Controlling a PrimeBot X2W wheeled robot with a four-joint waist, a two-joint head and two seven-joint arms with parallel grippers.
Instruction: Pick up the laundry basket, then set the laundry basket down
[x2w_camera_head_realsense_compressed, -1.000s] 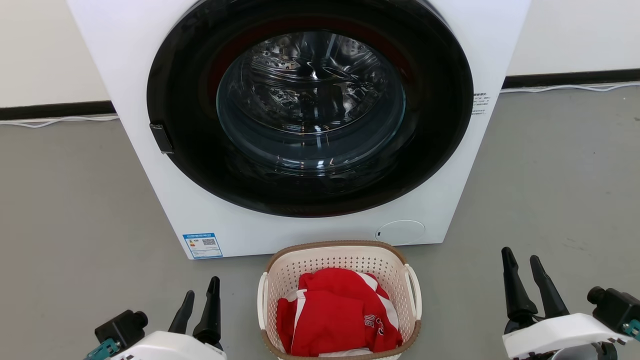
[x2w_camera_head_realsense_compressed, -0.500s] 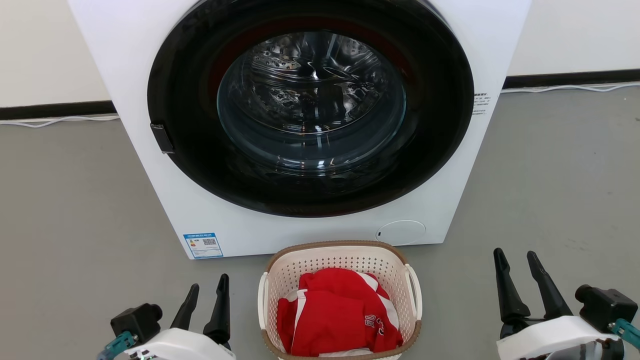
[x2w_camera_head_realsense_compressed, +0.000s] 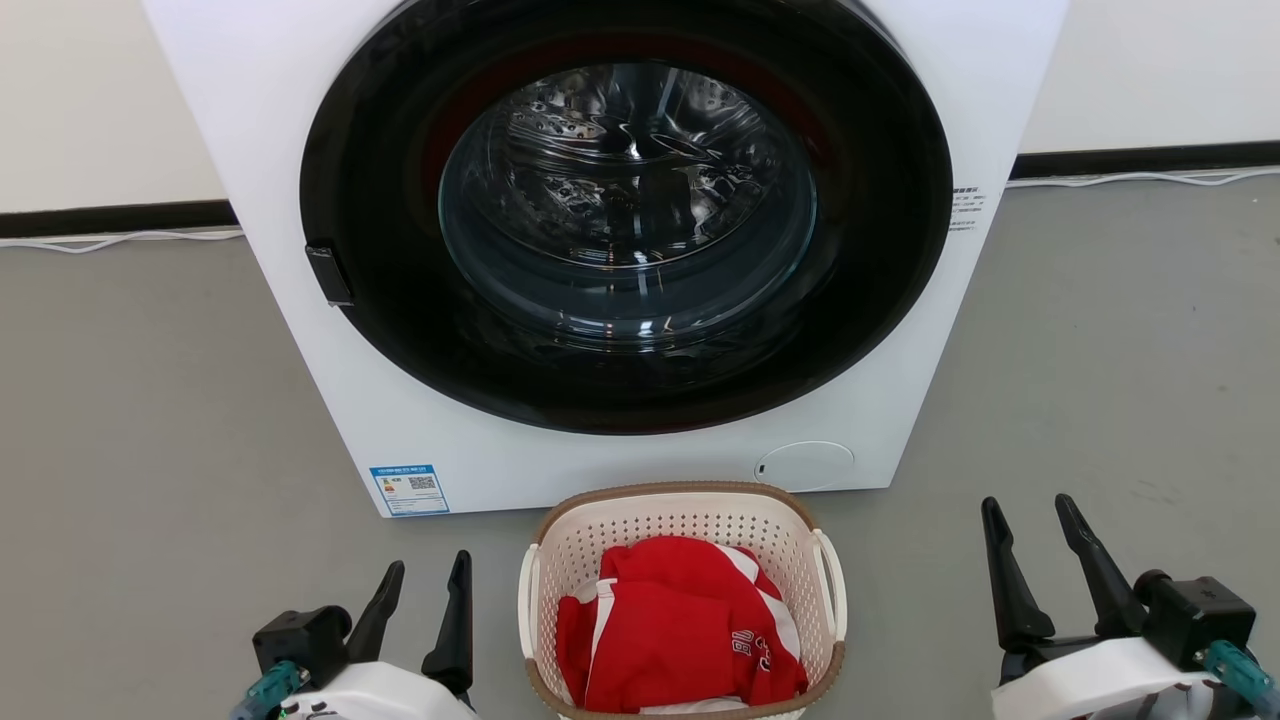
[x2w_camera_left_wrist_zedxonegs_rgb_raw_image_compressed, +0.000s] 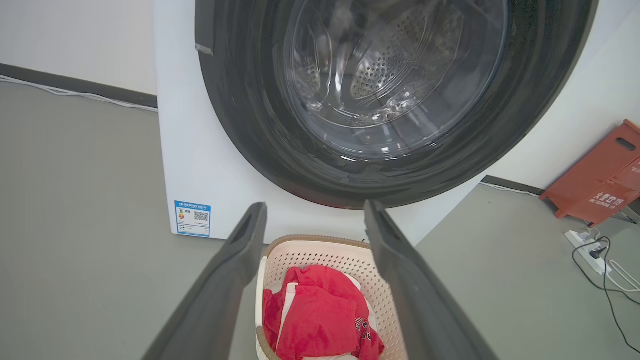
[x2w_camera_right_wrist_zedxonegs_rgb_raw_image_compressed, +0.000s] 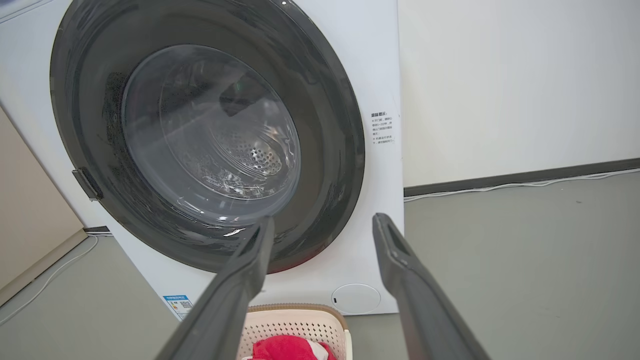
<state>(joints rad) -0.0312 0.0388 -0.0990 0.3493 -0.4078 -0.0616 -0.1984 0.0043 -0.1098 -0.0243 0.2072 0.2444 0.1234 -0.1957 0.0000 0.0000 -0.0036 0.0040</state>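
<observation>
The laundry basket (x2w_camera_head_realsense_compressed: 560, 545) is cream-white and perforated with a brown rim, and it stands on the grey floor just in front of the washing machine, holding red and white clothing (x2w_camera_head_realsense_compressed: 680, 640). It also appears low in the left wrist view as the laundry basket (x2w_camera_left_wrist_zedxonegs_rgb_raw_image_compressed: 325, 252) and at the bottom edge of the right wrist view as the laundry basket (x2w_camera_right_wrist_zedxonegs_rgb_raw_image_compressed: 295, 322). My left gripper (x2w_camera_head_realsense_compressed: 428, 568) is open a little to the basket's left, apart from its handle (x2w_camera_head_realsense_compressed: 527, 600). Farther off on the right side, my right gripper (x2w_camera_head_realsense_compressed: 1026, 503) is open with nothing between its fingers.
The white washing machine (x2w_camera_head_realsense_compressed: 420, 440) with its round dark glass door (x2w_camera_head_realsense_compressed: 625, 210) shut stands right behind the basket. A white cable (x2w_camera_head_realsense_compressed: 120, 240) runs along the wall base. A red folded sign (x2w_camera_left_wrist_zedxonegs_rgb_raw_image_compressed: 600, 175) and a power strip (x2w_camera_left_wrist_zedxonegs_rgb_raw_image_compressed: 585, 245) lie on the floor.
My left gripper has moved right toward the basket. My right gripper has shifted slightly left. The head view has drifted a little.
</observation>
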